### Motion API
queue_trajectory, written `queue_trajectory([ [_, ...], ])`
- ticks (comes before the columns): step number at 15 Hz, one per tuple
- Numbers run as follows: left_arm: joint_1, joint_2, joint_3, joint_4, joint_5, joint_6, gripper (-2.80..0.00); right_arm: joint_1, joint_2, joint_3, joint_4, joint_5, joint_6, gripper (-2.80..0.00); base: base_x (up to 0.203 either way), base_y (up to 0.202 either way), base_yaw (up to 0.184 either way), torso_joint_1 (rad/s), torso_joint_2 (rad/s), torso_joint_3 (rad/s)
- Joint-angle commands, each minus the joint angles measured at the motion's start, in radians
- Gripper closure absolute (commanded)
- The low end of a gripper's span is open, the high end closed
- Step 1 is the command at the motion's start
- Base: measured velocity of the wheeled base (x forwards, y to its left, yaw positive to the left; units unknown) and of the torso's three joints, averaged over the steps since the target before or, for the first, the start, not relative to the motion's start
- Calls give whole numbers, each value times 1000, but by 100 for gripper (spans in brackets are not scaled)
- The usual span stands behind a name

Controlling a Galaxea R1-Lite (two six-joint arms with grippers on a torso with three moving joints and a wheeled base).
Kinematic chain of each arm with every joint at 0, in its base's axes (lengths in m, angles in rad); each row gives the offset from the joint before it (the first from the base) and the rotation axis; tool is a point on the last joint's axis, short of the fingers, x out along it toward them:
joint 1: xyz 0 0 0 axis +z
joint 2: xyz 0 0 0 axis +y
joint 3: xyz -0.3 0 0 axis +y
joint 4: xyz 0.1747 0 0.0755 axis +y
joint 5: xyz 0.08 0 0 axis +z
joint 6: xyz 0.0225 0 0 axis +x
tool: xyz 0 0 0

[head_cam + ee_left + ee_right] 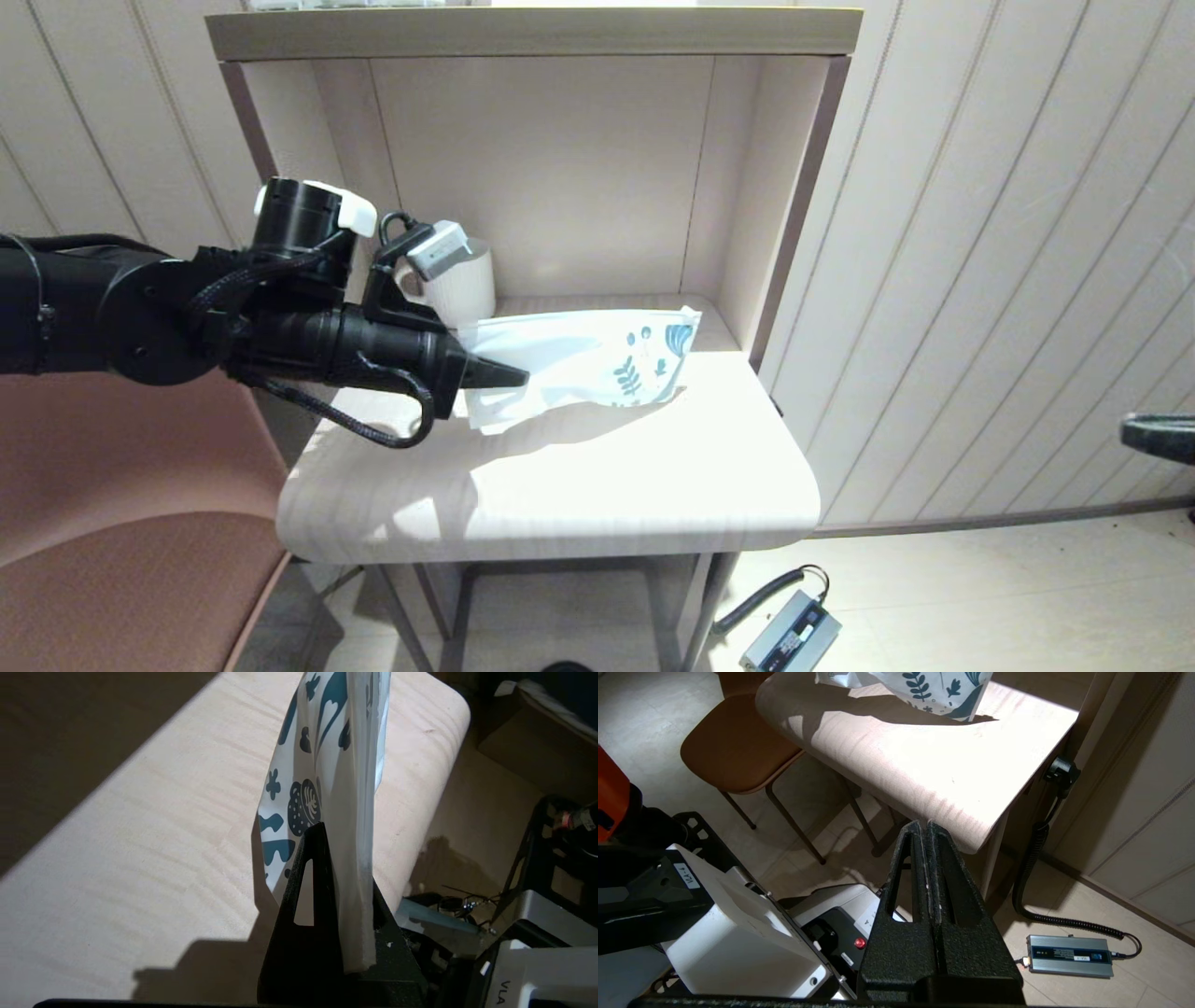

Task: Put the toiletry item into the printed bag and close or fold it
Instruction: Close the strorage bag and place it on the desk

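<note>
The printed bag [583, 364] is a white pouch with blue leaf prints at its right end, held up off the pale table [597, 485]. My left gripper [509, 376] is shut on the bag's plain left end. In the left wrist view the bag [327, 788] runs between the black fingers [313, 877], its zip-strip edge pinched there. The white comb is not in view. My right gripper [927, 828] is shut and empty, parked low beside the table's right front corner; in the head view only a dark piece of that arm [1158, 437] shows.
A white ribbed mug [464, 283] stands at the back of the alcove behind my left wrist. A brown chair [121, 523] is left of the table. A grey power brick [789, 633] with a coiled cable lies on the floor.
</note>
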Motion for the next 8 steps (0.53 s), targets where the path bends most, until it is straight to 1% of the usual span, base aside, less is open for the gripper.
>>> queue_trajectory([
  [1, -25, 29, -29, -2, 53, -34, 0, 2, -13, 10, 3, 7, 1, 0, 0, 0, 0, 0, 0, 0],
  [4, -50, 51, -83, -3, 125, -145, 0, 5, -9, 21, 2, 8, 0, 0, 0, 0, 0, 0, 0, 0],
  [5, -53, 56, -93, -3, 144, -161, 0, 5, -9, 26, -2, 10, -1, 0, 0, 0, 0, 0, 0, 0],
  [7, -51, 59, -93, -14, 151, -163, 0, 7, -10, 41, -19, 10, -2, 0, 0, 0, 0, 0, 0, 0],
  [8, -51, 61, -86, -47, 160, -164, -280, 8, -11, 47, -26, 10, -2, 0, 0, 0, 0, 0, 0, 0],
])
